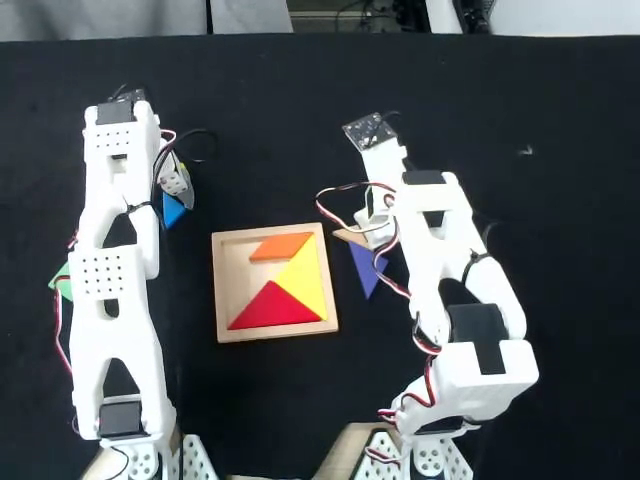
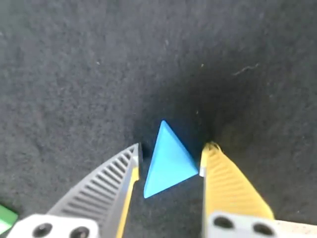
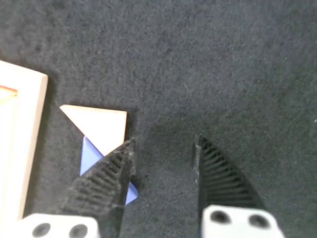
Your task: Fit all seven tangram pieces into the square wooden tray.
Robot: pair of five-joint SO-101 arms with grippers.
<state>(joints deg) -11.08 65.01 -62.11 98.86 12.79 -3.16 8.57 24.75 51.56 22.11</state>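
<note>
The square wooden tray (image 1: pixel 271 334) lies between the arms and holds an orange piece (image 1: pixel 281 246), a yellow triangle (image 1: pixel 305 279) and a red triangle (image 1: pixel 272 308). My left gripper (image 2: pixel 173 148) is open and straddles a small blue triangle (image 2: pixel 168 161) lying on the black table; one finger touches its corner. That blue triangle (image 1: pixel 173 211) is left of the tray. My right gripper (image 3: pixel 163 144) is open over bare cloth, with nothing between its fingers. Beside one finger lie a tan triangle (image 3: pixel 101 124) and a purple piece (image 3: pixel 90 154) partly under it, just right of the tray (image 3: pixel 34 124).
A green piece (image 1: pixel 62 281) lies at the far left, half hidden behind the left arm. Black cloth covers the table, with open room behind and to the right of the tray. The arm bases stand at the front edge.
</note>
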